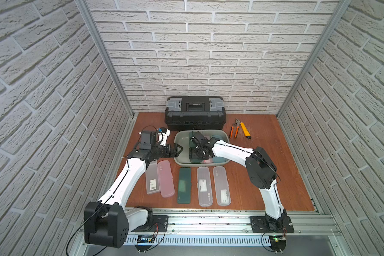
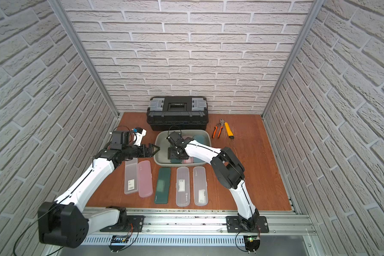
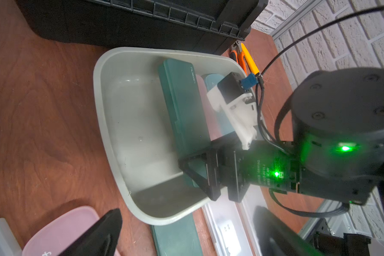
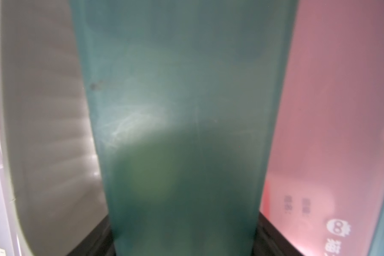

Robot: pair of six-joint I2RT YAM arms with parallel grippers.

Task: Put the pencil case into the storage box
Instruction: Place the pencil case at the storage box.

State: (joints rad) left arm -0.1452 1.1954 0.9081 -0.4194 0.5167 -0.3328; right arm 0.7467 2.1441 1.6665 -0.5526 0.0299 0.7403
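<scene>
The storage box (image 1: 181,140) (image 2: 161,141) (image 3: 131,122) is a grey-green tub at mid-table. In it a dark green pencil case (image 1: 190,135) (image 3: 182,93) (image 4: 182,110) lies flat beside a pink case (image 3: 203,99) (image 4: 330,133) and a blue one (image 1: 217,137). My right gripper (image 1: 195,155) (image 2: 175,156) (image 4: 184,243) reaches down into the box. Its black fingers (image 4: 273,235) lie against both long sides of the green case, with no gap showing. My left gripper (image 1: 179,150) (image 2: 154,149) (image 3: 182,239) hovers open and empty at the box's left rim.
Several more pencil cases lie in a row in front of the box: clear (image 1: 152,179), pink (image 1: 166,178), dark green (image 1: 184,185), then two clear (image 1: 204,186) (image 1: 222,185). A black toolbox (image 1: 195,113) stands behind the box. Pliers (image 1: 234,128) and a yellow cutter (image 1: 245,130) lie at back right.
</scene>
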